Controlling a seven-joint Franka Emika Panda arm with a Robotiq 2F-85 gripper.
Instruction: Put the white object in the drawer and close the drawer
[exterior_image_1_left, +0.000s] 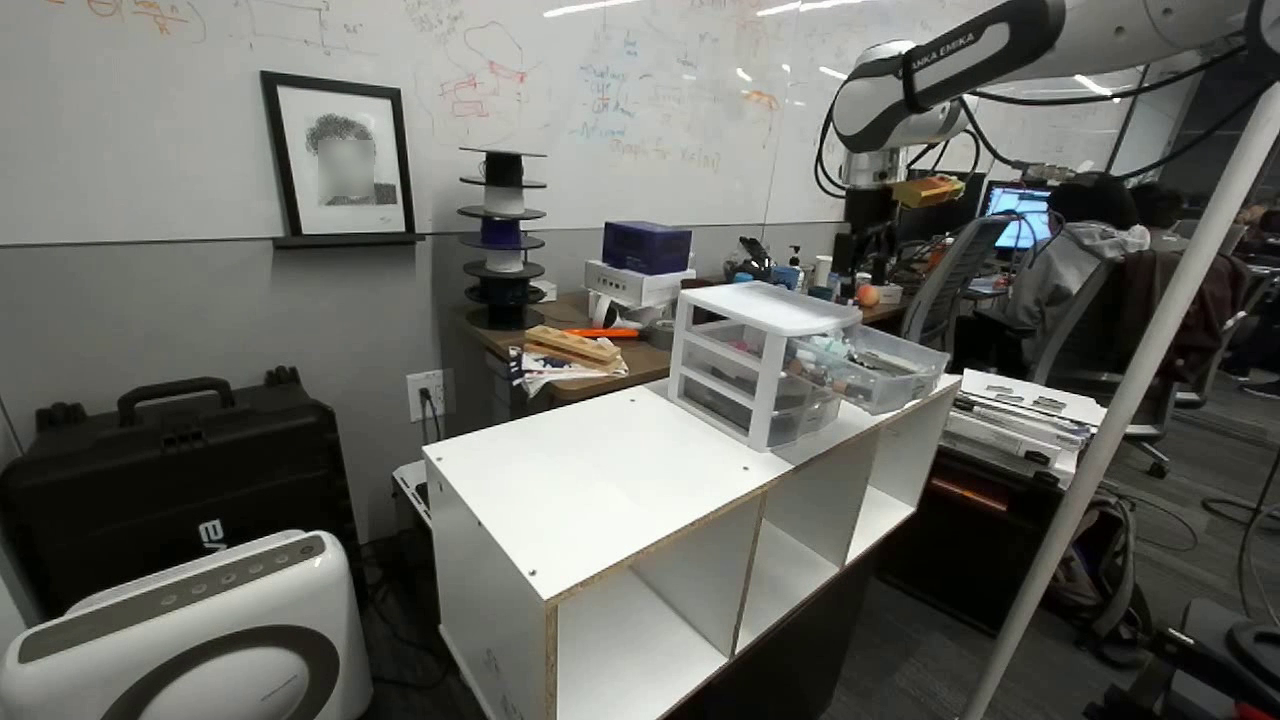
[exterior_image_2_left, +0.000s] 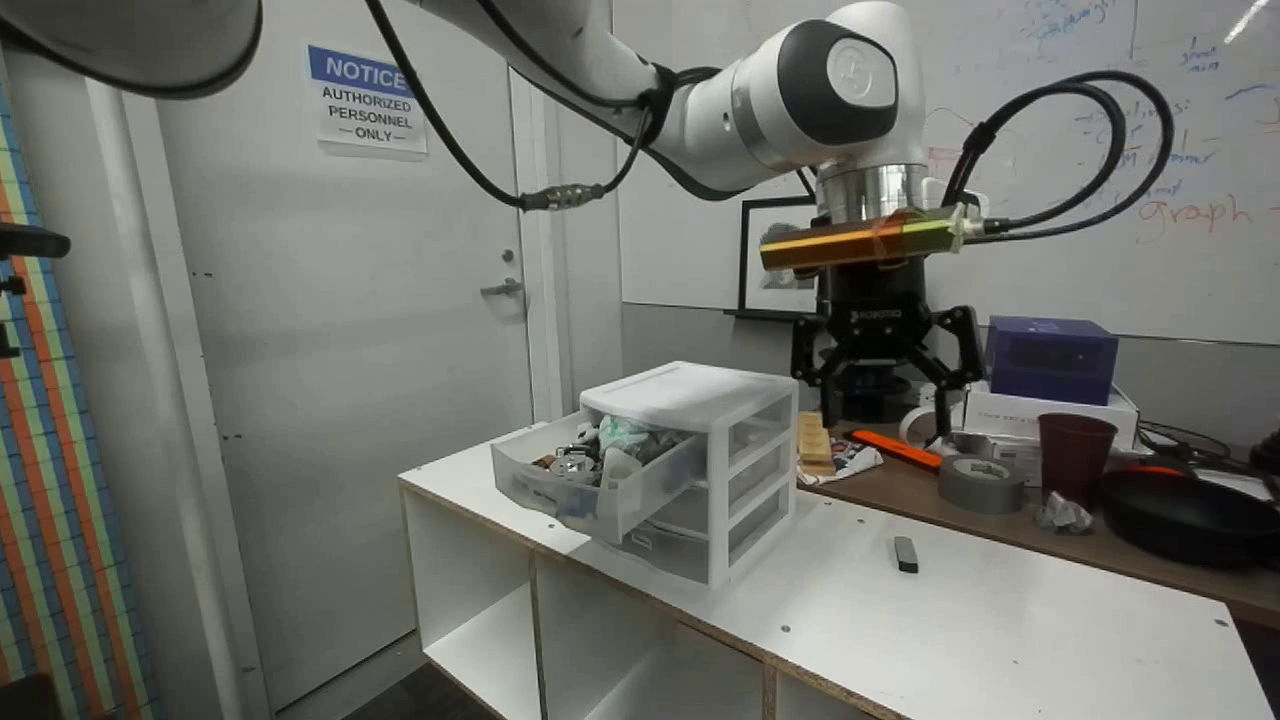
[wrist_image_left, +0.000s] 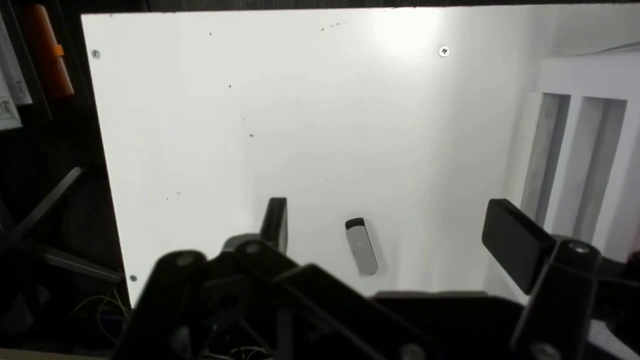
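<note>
Clearly, the slim grey bar with a black end (wrist_image_left: 362, 248), presumably the task's white object, lies flat on the white board worktop (exterior_image_2_left: 1000, 640), nearer the rear edge along the brown flat-topped desk (exterior_image_2_left: 890, 487) than the front edge. The black two-fingered Robotiq gripper (exterior_image_2_left: 882, 426) hangs above the worktop, apart from the bar, jaws spread wide around nothing. The bar looks light and stiff, probably hard plastic or metal, so a firm pinch should do no harm; its sides look smooth and may slip, and being thin it calls for a low grasp, almost at the worktop. The likeliest hold is across the narrow width at mid-length, since the fingers (wrist_image_left: 517, 245) in the wrist view face its long sides. The shallow translucent plastic drawer (exterior_image_2_left: 560, 495) stands pulled out of its boxy white-framed unit (exterior_image_2_left: 690, 392) toward the front edge, crowded inside
</note>
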